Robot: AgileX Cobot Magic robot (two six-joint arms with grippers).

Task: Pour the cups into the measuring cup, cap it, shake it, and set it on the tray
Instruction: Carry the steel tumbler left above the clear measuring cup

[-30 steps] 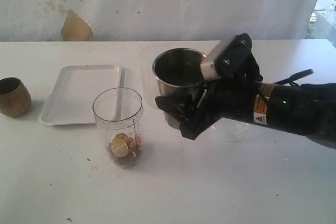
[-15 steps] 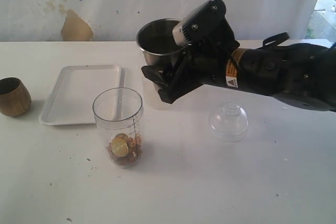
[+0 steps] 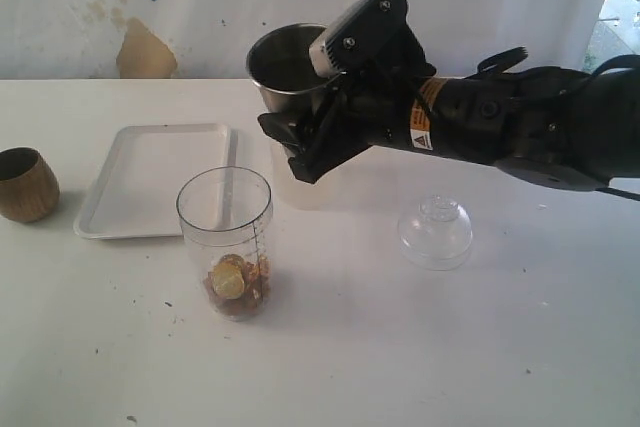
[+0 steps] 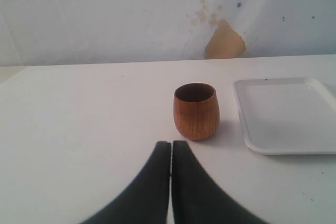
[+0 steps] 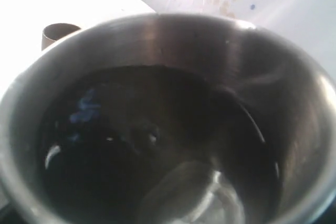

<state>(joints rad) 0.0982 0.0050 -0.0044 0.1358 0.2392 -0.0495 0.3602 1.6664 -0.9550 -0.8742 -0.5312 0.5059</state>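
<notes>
Since a second ago my right claw [image 3: 300, 147] has carried the steel tumbler [image 3: 283, 72] higher and leftward. From outside, it is clamped on the tumbler above and behind the measuring cup [image 3: 225, 237], which stands on the worktop [image 3: 400, 347] just beside the tray [image 3: 150, 177]. My left wrist view shows my left claw [image 4: 171, 156] pressed together, empty, facing the wooden cup [image 4: 196, 111] near the tray. My right wrist view looks into the tumbler's dark interior.
</notes>
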